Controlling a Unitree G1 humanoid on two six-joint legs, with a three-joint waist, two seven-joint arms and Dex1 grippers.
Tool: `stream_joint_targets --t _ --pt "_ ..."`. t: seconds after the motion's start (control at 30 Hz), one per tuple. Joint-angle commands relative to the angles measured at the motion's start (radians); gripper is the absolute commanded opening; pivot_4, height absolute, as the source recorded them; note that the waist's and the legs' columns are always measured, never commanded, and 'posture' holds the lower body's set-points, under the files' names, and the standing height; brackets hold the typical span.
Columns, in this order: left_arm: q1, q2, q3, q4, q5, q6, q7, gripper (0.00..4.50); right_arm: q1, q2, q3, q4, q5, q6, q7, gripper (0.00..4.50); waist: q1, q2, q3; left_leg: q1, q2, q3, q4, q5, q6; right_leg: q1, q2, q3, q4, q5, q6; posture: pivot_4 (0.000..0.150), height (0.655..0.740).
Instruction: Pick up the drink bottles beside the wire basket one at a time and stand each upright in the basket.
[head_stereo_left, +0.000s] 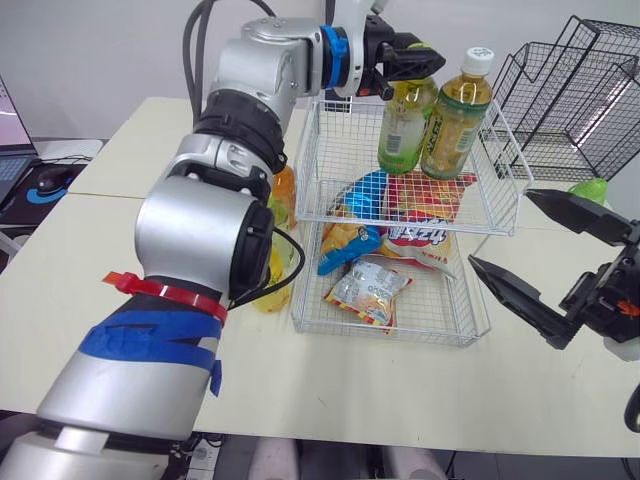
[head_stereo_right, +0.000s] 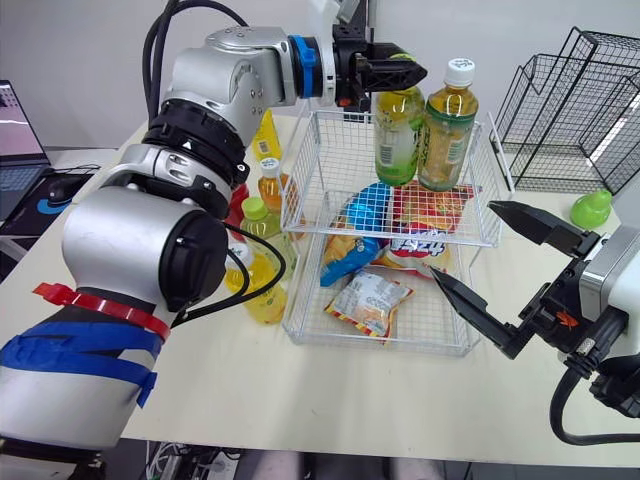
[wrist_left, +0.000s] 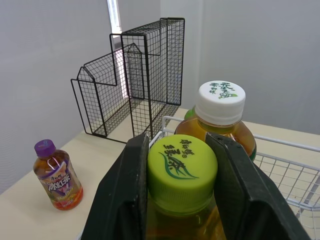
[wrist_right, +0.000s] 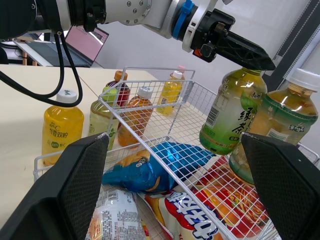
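Note:
My left gripper (head_stereo_left: 405, 62) is opening around the green cap of a green tea bottle (head_stereo_left: 404, 125), its fingers (wrist_left: 127, 185) on both sides of the cap. The bottle is upright in the far part of the white wire basket (head_stereo_left: 505, 170), right beside a white-capped tea bottle (head_stereo_left: 457, 115). Several more drink bottles (head_stereo_right: 262, 280) stand on the table along the basket's left side, partly hidden by my left arm. To the right of the basket my right gripper (head_stereo_left: 503, 230) is open and holds nothing.
Snack bags (head_stereo_left: 400, 240) lie in the basket's near part. A black wire rack (head_stereo_left: 580, 90) stands at the back right with a green object (head_stereo_left: 590, 188) before it. A small purple-capped bottle (wrist_left: 55, 175) stands near the rack. A laptop (head_stereo_right: 15, 130) and mouse (head_stereo_left: 55, 180) are far left.

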Motion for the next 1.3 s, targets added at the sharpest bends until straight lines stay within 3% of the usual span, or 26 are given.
stream_joint_targets --t 0.03,0.23,0.53,0.9,1.13,1.3 --pt "-0.039 0.016 0.032 -0.022 -0.008 -0.014 -0.031 2.6 -0.02 0.006 -0.008 -0.019 -0.001 0.004 0.001 4.5 0.0 0.0 0.0 0.0 0.0 0.0 0.0 0.0 0.0 0.0 0.0 0.0 0.0 0.0 0.0 0.15 0.7207" --pt "-0.03 0.093 0.033 -0.08 -0.002 0.013 -0.124 4.46 -0.048 0.014 0.006 -0.004 -0.011 0.014 0.012 4.5 -0.004 0.001 0.0 0.001 0.0 0.0 0.0 0.0 0.0 0.0 0.0 0.0 0.001 0.0 0.0 0.15 0.7207" --pt "0.09 0.295 0.044 -0.333 -0.027 0.17 -0.197 4.46 -0.129 0.01 0.091 0.082 -0.059 0.026 0.102 4.5 -0.005 0.001 -0.001 0.004 0.001 0.001 0.0 0.0 0.0 0.002 0.0 0.001 0.002 0.001 -0.002 0.15 0.7207" --pt "0.46 0.594 0.164 -0.762 -0.051 0.312 -0.05 4.46 -0.31 0.021 0.218 0.244 -0.097 0.048 0.194 4.5 -0.002 0.001 -0.001 0.004 0.002 0.0 0.003 0.0 0.0 0.001 0.0 0.0 0.008 0.001 -0.002 0.15 0.7207" --pt "0.709 0.681 0.26 -0.874 -0.092 0.299 0.028 4.46 -0.399 0.032 0.26 0.273 -0.121 0.061 0.241 4.5 0.004 0.001 -0.001 0.004 0.003 -0.002 0.006 0.0 0.0 0.002 -0.001 -0.001 0.01 0.001 -0.002 0.15 0.7207" --pt "0.831 0.683 0.297 -0.873 -0.106 0.256 0.076 4.46 -0.401 0.048 0.252 0.265 -0.072 0.103 0.221 4.5 0.005 0.001 -0.001 0.005 0.003 -0.002 0.006 0.0 0.0 0.003 -0.002 -0.002 0.01 0.001 -0.002 0.15 0.7207"
